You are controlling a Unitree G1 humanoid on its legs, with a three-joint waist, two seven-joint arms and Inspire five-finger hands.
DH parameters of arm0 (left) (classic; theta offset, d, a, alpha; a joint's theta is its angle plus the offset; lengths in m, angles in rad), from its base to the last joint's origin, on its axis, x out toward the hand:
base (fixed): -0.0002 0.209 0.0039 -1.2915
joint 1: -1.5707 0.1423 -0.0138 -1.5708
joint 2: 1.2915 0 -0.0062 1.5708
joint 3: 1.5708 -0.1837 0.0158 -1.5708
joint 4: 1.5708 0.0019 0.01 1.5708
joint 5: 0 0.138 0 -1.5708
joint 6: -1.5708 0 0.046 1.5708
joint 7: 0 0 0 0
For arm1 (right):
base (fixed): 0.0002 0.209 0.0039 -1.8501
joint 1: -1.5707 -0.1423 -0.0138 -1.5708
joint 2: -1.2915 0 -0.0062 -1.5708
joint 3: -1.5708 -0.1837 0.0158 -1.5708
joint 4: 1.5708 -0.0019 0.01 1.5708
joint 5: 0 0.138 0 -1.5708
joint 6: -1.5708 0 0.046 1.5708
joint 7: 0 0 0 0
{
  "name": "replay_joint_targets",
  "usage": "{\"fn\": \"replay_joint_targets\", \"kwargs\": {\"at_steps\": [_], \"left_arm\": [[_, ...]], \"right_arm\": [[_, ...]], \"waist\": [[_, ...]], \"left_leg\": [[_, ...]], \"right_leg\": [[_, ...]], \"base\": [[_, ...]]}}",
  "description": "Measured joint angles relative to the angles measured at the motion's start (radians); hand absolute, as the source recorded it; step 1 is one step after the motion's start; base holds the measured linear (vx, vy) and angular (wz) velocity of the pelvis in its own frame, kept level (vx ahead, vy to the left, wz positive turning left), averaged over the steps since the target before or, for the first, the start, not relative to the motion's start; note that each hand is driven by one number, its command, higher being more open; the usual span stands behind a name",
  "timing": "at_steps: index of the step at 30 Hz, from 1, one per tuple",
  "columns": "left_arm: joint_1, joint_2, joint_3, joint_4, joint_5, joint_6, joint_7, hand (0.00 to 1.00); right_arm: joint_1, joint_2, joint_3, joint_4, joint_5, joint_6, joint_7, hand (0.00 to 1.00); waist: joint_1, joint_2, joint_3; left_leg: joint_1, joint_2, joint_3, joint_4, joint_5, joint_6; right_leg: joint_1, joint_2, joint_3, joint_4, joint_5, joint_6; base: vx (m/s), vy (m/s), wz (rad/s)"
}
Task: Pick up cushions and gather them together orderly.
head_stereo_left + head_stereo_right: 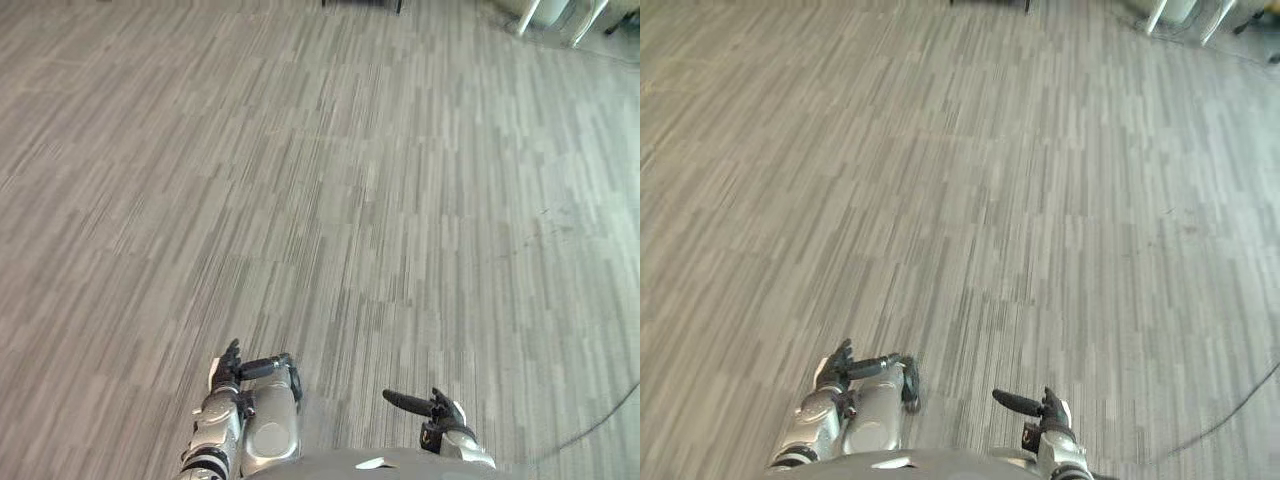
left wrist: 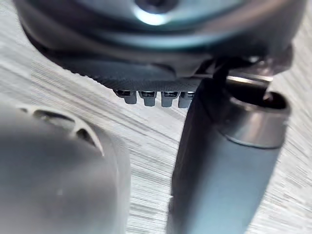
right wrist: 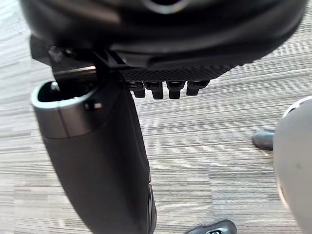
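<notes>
Closest thing in the head views is the pair of hands hanging low at the near edge: left hand (image 1: 232, 372) and right hand (image 1: 440, 408), both over the grey striped carpet floor (image 1: 330, 200). Both look loose and spread, thumbs poking inward toward each other, and neither has anything in it.

Progress-wise, I'd say the job has basically not got going, or the robot is between pickups. There's no cushion in either hand, and I honestly can't tell where the cushions are from this angle. My guess is they're somewhere off past the frame, so finding one, grabbing it and stacking the lot neatly all look like work that's left.

What differs between the views: the head cameras give you the long run of carpet plus a bit of room at the far end, namely a dark furniture foot (image 1: 362, 4) and some white legs (image 1: 560, 20) in the far right corner. The wrist cameras give none of that, but they do settle the hand question up close. On the left wrist you see the fingers (image 2: 146, 97) in a short row next to the big thumb (image 2: 219, 161), with just carpet past them. The right wrist is the same story.
</notes>
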Motion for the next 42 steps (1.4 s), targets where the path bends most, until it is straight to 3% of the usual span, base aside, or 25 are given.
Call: {"fn": "replay_joint_targets", "kwargs": {"at_steps": [1,2,3,4,5,6,8,9,11,13,14,17,19,23,25,26,27,28,29,30,33,34,36,39,42], "left_arm": [[-0.005,0.011,-0.009,0.008,0.002,0.004,0.002,1.00],[-0.006,0.013,-0.011,0.020,0.001,0.020,0.006,1.00],[0.000,0.014,-0.014,0.030,0.002,0.026,0.008,1.00],[0.009,0.016,-0.027,0.035,0.002,0.028,0.010,1.00],[0.012,0.016,-0.034,0.035,0.002,0.027,0.011,1.00],[0.015,0.009,-0.051,0.042,0.002,0.027,0.011,1.00],[0.014,0.003,-0.055,0.050,0.002,0.026,0.010,1.00],[0.010,-0.009,-0.055,0.062,0.002,0.028,0.011,1.00],[0.007,-0.030,-0.092,0.047,-0.004,0.023,-0.001,1.00],[0.011,-0.044,-0.092,0.052,0.004,0.022,-0.005,1.00],[0.037,-0.032,-0.085,0.043,0.006,0.019,-0.001,1.00],[0.040,-0.072,-0.009,-0.001,0.024,0.022,0.004,1.00],[0.036,-0.063,-0.007,-0.023,0.025,0.020,0.004,1.00],[0.026,-0.066,-0.011,-0.033,0.023,0.013,0.001,1.00],[0.013,-0.064,-0.010,-0.030,0.023,0.015,0.001,1.00],[0.011,-0.063,-0.012,-0.030,0.014,0.014,0.003,1.00],[0.011,-0.062,-0.012,-0.029,0.013,0.014,0.003,1.00],[-0.006,-0.048,-0.020,-0.021,0.014,0.014,0.003,1.00],[-0.012,-0.040,-0.033,-0.022,0.013,0.013,0.002,1.00],[-0.026,-0.027,-0.014,-0.024,0.000,0.015,-0.007,1.00],[-0.020,-0.031,-0.016,-0.024,0.004,0.012,-0.008,1.00],[0.010,-0.030,-0.041,-0.017,0.003,0.010,-0.012,1.00],[0.000,-0.010,-0.045,0.005,0.002,0.015,-0.012,1.00],[-0.001,0.010,-0.063,0.040,0.004,0.027,0.001,1.00],[-0.004,0.007,-0.095,0.051,0.005,0.027,0.006,1.00]], "right_arm": [[-0.004,-0.003,0.004,0.001,0.000,0.005,0.003,1.00],[-0.013,-0.012,0.003,0.001,0.001,0.006,0.006,1.00],[-0.018,-0.017,0.003,-0.005,0.001,0.005,0.011,1.00],[-0.020,-0.023,0.007,-0.027,0.001,-0.002,0.017,1.00],[-0.020,-0.025,0.007,-0.033,0.001,-0.005,0.018,1.00],[-0.028,-0.038,0.007,-0.058,0.001,-0.018,0.020,1.00],[-0.034,-0.053,0.021,-0.090,0.001,-0.020,0.020,1.00],[-0.036,-0.066,0.022,-0.084,0.003,-0.025,0.020,1.00],[-0.046,-0.084,-0.005,-0.067,0.000,-0.024,0.015,1.00],[-0.010,-0.088,-0.034,-0.064,-0.007,-0.014,0.016,1.00],[0.041,-0.051,-0.034,-0.080,-0.007,-0.009,0.016,1.00],[0.070,-0.073,-0.046,-0.091,-0.004,-0.004,0.013,1.00],[0.068,-0.069,-0.046,-0.080,0.004,-0.001,0.002,1.00],[0.044,-0.068,-0.043,-0.057,0.005,0.000,-0.002,1.00],[0.018,-0.062,-0.043,-0.041,0.005,0.000,-0.003,1.00],[0.002,-0.053,-0.040,-0.037,0.004,-0.001,-0.004,1.00],[-0.002,-0.044,-0.028,-0.038,0.004,-0.003,-0.004,1.00],[-0.023,-0.020,-0.022,-0.032,0.004,-0.004,-0.002,1.00],[-0.034,-0.010,-0.021,-0.028,0.004,-0.003,0.000,1.00],[-0.040,0.016,-0.020,-0.030,0.002,-0.001,0.004,1.00],[-0.010,0.009,-0.020,-0.027,-0.001,-0.001,0.001,1.00],[0.003,-0.009,-0.016,-0.026,-0.016,-0.003,0.001,1.00],[-0.007,-0.014,-0.015,-0.022,-0.036,-0.001,0.001,1.00],[-0.018,-0.019,-0.020,-0.026,-0.034,0.001,0.012,1.00],[-0.022,-0.037,0.006,-0.057,-0.035,-0.016,0.015,1.00]], "waist": [[-0.008,-0.009,0.005],[-0.012,-0.006,0.014],[-0.012,0.013,0.025],[-0.028,0.031,0.032],[-0.032,0.037,0.035],[-0.037,0.068,0.041],[-0.047,0.065,0.043],[-0.065,0.082,0.051],[-0.049,0.087,0.056],[-0.075,0.077,0.052],[-0.082,0.058,0.013],[-0.065,0.129,0.019],[-0.051,0.118,0.033],[-0.037,0.109,0.038],[-0.032,0.103,0.045],[-0.017,0.093,0.051],[-0.003,0.089,0.051],[-0.006,0.062,0.062],[-0.009,0.052,0.069],[0.001,0.044,0.080],[0.000,0.051,0.051],[0.002,0.079,0.023],[-0.013,0.033,0.015],[-0.028,0.038,0.032],[-0.042,0.081,0.041]], "left_leg": [[0.031,-0.023,-0.004,-0.005,-0.029,0.005],[0.098,-0.027,-0.005,-0.018,-0.068,-0.003],[0.160,-0.026,-0.005,-0.048,-0.081,-0.010],[0.260,-0.023,-0.006,-0.119,-0.083,-0.014],[0.283,-0.021,-0.008,-0.139,-0.081,-0.018],[0.370,0.007,-0.014,-0.212,-0.071,-0.035],[0.418,0.031,-0.049,-0.233,-0.076,-0.056],[0.441,0.056,-0.091,-0.235,-0.100,-0.096],[0.450,0.016,-0.154,-0.289,-0.093,-0.098],[0.463,0.011,-0.167,-0.225,0.005,-0.065],[0.419,0.031,-0.192,-0.089,-0.021,-0.101],[0.188,0.222,-0.167,0.434,-0.020,-0.102],[0.102,0.232,-0.106,0.490,-0.042,-0.096],[0.028,0.135,-0.036,0.136,-0.049,-0.099],[0.019,0.062,-0.050,-0.144,0.031,-0.109],[0.043,0.006,-0.078,-0.340,0.227,-0.100],[0.070,-0.013,-0.091,-0.394,0.350,-0.061],[0.089,-0.033,-0.091,-0.405,0.360,-0.059],[0.085,-0.033,-0.093,-0.384,0.346,-0.053],[0.025,-0.004,-0.089,-0.199,0.268,-0.008],[-0.035,-0.022,-0.060,-0.065,0.187,0.023],[0.000,-0.016,-0.057,-0.068,0.095,0.016],[0.056,-0.069,-0.052,-0.093,0.030,0.031],[0.229,-0.077,-0.064,-0.152,-0.030,0.016],[0.365,-0.024,-0.089,-0.253,-0.022,0.002]], "right_leg": [[-0.075,-0.053,-0.007,0.174,0.038,0.015],[-0.146,-0.096,-0.043,0.308,-0.030,-0.082],[-0.178,-0.108,-0.067,0.330,-0.065,-0.116],[-0.229,-0.098,-0.113,0.302,-0.115,-0.176],[-0.246,-0.092,-0.124,0.286,-0.125,-0.192],[-0.354,-0.028,-0.141,0.172,-0.155,-0.233],[-0.466,0.039,-0.090,-0.132,-0.071,-0.181],[-0.429,0.070,-0.104,-0.173,0.033,-0.257],[-0.413,0.074,-0.069,-0.123,0.021,-0.261],[-0.452,0.064,-0.064,0.068,-0.022,-0.277],[-0.380,0.066,-0.072,-0.117,-0.071,-0.271],[-0.238,0.186,-0.131,-0.231,-0.098,-0.285],[-0.119,0.209,-0.144,-0.345,-0.088,-0.284],[0.015,0.209,-0.134,-0.512,-0.057,-0.257],[0.054,0.196,-0.122,-0.550,-0.057,-0.242],[0.097,0.186,-0.098,-0.583,-0.064,-0.220],[0.116,0.181,-0.078,-0.595,-0.070,-0.206],[0.130,0.155,-0.077,-0.608,-0.061,-0.183],[0.134,0.151,-0.073,-0.612,-0.045,-0.160],[0.164,0.161,-0.045,-0.620,0.011,-0.123],[0.184,0.159,-0.022,-0.524,0.020,-0.104],[0.136,0.149,-0.021,-0.343,-0.005,-0.075],[-0.024,0.044,-0.022,0.038,0.052,-0.039],[-0.156,-0.056,-0.127,0.291,-0.061,-0.171],[-0.272,0.005,-0.190,0.082,-0.132,-0.212]], "base": [[0.50,0.095,0.22],[0.45,0.043,0.01],[0.58,0.033,-0.08],[0.50,0.008,-0.02],[0.69,-0.072,0.15],[0.69,-0.152,0.37],[0.67,-0.212,0.77],[0.54,-0.206,0.67],[0.63,-0.162,0.56],[0.39,-0.121,0.98],[0.40,-0.287,1.14],[0.37,-0.260,0.44],[0.35,-0.129,0.08],[0.46,-0.093,-0.01],[0.43,0.092,-0.24],[0.47,0.114,-0.49],[0.50,0.080,-0.36],[0.49,0.059,-0.07],[0.54,0.051,0.16],[0.33,0.036,0.07],[0.43,0.213,0.12],[0.48,0.238,0.08],[0.47,0.158,0.12],[0.48,0.011,0.04],[0.45,-0.104,0.18]]}}
